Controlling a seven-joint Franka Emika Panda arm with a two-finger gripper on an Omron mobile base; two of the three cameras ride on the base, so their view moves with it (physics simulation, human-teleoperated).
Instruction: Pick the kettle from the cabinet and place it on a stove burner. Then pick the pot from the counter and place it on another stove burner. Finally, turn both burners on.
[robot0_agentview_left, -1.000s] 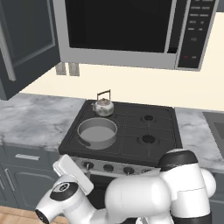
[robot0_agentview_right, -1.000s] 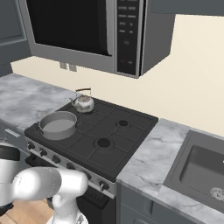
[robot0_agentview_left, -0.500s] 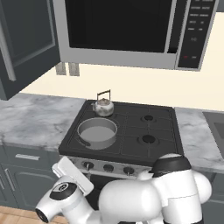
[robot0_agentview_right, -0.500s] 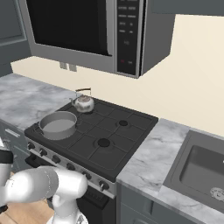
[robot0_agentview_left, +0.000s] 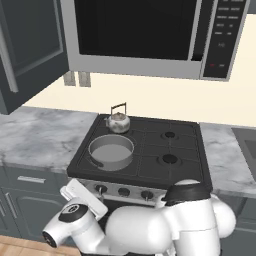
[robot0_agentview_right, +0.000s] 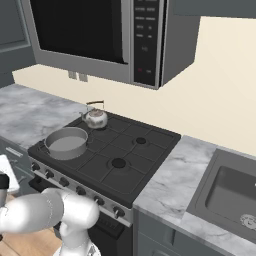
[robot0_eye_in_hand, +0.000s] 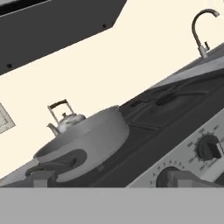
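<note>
1. The kettle (robot0_agentview_left: 119, 121), small, shiny silver with a dark arched handle, stands upright on the rear left burner of the black cooktop (robot0_agentview_left: 150, 150)
2. The pot (robot0_agentview_left: 111, 152), wide, grey and lidless, sits on the front left burner just before the kettle

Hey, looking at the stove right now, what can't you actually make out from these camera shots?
- Knobs: left base view, partly covered by the white arm; their settings are too small to read.
- Burners under the kettle and pot: covered by them; no flame can be judged.
- Sink: right base view, cut by the edge.
</note>
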